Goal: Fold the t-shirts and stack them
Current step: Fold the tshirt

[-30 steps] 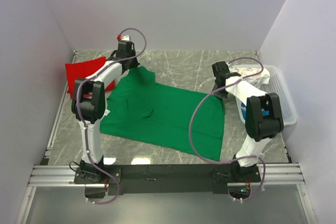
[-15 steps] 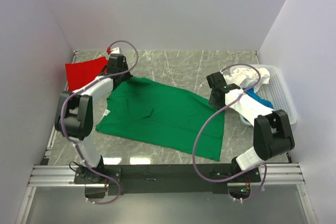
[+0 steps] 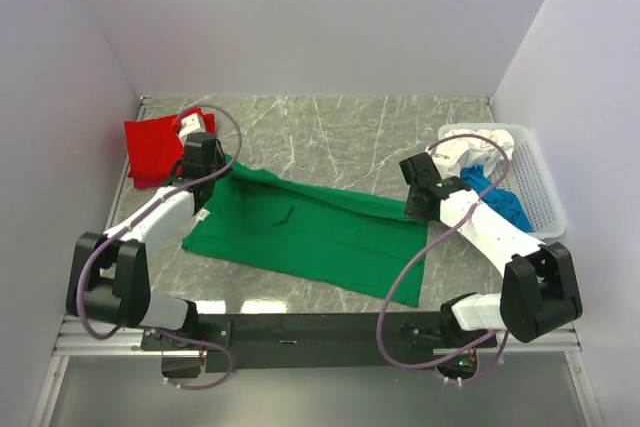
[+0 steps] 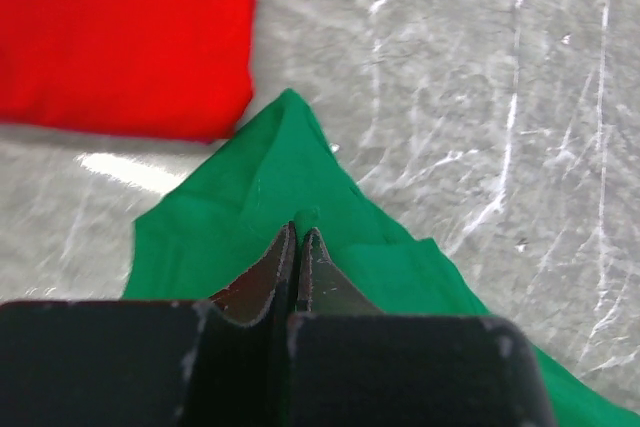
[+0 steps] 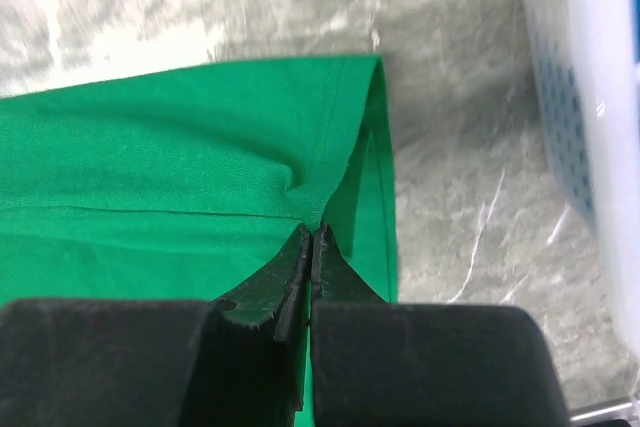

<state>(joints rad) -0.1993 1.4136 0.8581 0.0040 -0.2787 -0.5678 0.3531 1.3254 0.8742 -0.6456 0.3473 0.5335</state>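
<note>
basket [image 3: 538, 182]: one, white plastic lattice, at the right edge of the tabletop [image 3: 340, 127]. inside: one white cloth [image 3: 468, 151] bunched at the far end, one blue cloth [image 3: 503, 205] crumpled nearer, the two touching. can't tell if anything sits under them. in the right wrist view the basket wall runs down the right side, apart from the green hem with bare marble between.

labels/writing: nothing legible at this size.

counts: 1 green t-shirt, 1 red t-shirt, 1 white cloth, 1 blue cloth, 1 basket, 2 arms.

green t-shirt [image 3: 300, 237]: spread on the tabletop centre, between the two arms. its far edge is lapped over toward the near side, making a long band that runs from far-left to near-right. a small crease shows mid-cloth.

red t-shirt [image 3: 150, 147]: folded, lying in the far-left corner of the tabletop, near the green one's left tip. the left wrist view shows no marble between the two where the red corner meets the green edge.

left fingers [image 4: 297, 247]: pressed together on a raised peak of green cloth at the shirt's far-left corner.

right fingers [image 5: 310, 247]: pressed together on a puckered fold of green cloth at the shirt's right end, just beside the doubled hem.
</note>
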